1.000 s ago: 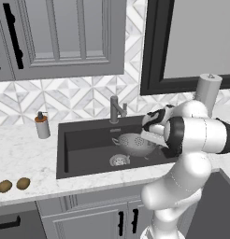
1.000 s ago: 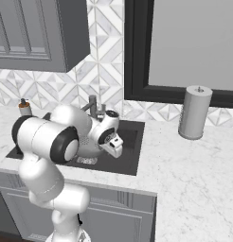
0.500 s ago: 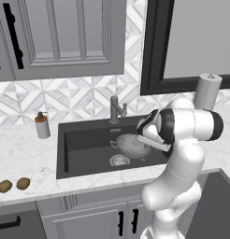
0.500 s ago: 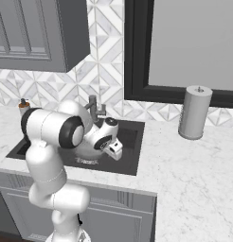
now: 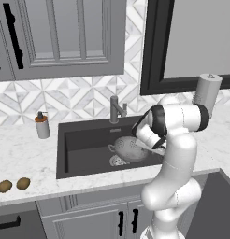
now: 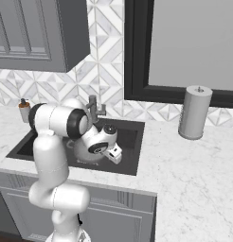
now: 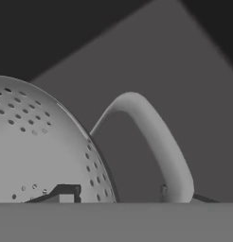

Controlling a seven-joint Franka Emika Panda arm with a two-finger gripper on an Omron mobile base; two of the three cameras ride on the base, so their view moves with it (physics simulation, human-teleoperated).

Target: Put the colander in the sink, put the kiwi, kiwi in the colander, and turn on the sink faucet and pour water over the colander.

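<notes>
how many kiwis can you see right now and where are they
2. Both lie on the white counter left of the sink, near its front edge: one kiwi at the far left, the other kiwi just right of it. The colander's inside is partly hidden.

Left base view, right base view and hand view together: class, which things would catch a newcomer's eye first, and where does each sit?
The white arm bends down into the dark sink, where the colander lies. Close up, the colander's loop handle curves against the basin. Two kiwis wait on the counter's near left edge, and a paper towel roll stands to the sink's right.
</notes>
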